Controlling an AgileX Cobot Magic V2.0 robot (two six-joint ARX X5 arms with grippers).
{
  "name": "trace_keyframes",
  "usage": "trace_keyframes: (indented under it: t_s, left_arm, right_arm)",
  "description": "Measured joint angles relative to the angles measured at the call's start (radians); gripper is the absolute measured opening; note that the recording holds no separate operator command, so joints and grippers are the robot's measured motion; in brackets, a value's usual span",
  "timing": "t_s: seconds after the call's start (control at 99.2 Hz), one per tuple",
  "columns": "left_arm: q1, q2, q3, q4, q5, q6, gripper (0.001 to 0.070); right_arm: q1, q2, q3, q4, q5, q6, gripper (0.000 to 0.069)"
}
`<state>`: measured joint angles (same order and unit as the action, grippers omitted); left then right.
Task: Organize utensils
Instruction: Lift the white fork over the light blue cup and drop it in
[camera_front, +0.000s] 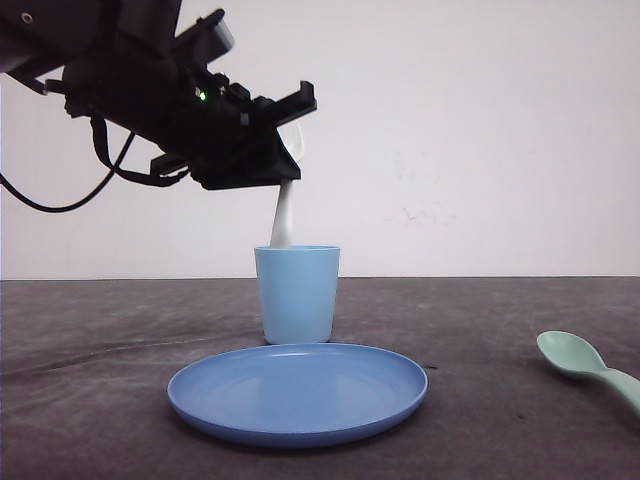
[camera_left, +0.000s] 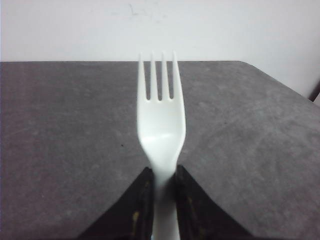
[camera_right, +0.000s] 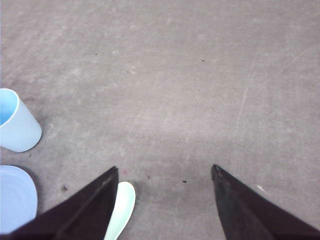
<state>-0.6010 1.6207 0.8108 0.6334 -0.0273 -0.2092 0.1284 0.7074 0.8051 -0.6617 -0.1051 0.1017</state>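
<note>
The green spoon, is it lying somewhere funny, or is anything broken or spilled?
Nothing looks broken or spilled. The small mint-green plastic spoon lies alone on the dark table, off to the right of the round blue plate. The small white plastic fork is held by the left pincer above the light blue cup.

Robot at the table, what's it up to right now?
It's sorting utensils. The left gripper is shut on the white fork, holding it above the blue cup with the handle end dipping toward the opening. The right gripper is open over the table, near the green spoon. A blue plate sits in front of the cup.
</note>
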Motion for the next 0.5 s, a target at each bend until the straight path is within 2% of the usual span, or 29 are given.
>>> trace_keyframes:
  t_s: [0.091,0.202,0.262,0.413,0.504]
  left_arm:
    - [-0.001,0.003,0.0,-0.001,0.0,0.0,0.0061]
    - [-0.001,0.003,0.0,-0.001,0.0,0.0,0.0177]
    - [-0.001,0.003,0.0,-0.001,0.0,0.0,0.0215]
    - [-0.003,0.003,0.0,-0.008,0.003,-0.001,0.0237]
    - [-0.007,-0.018,0.0,-0.06,0.005,-0.009,0.0239]
  right_arm:
    - [0.0,0.0,0.0,0.0,0.0,0.008,0.037]
    - [0.0,0.0,0.0,-0.001,0.0,0.011,0.037]
    - [0.002,0.0,0.0,-0.003,0.0,0.012,0.037]
    - [0.011,0.0,0.0,-0.01,-0.001,0.027,0.037]
    - [0.025,0.0,0.0,-0.038,-0.001,0.04,0.037]
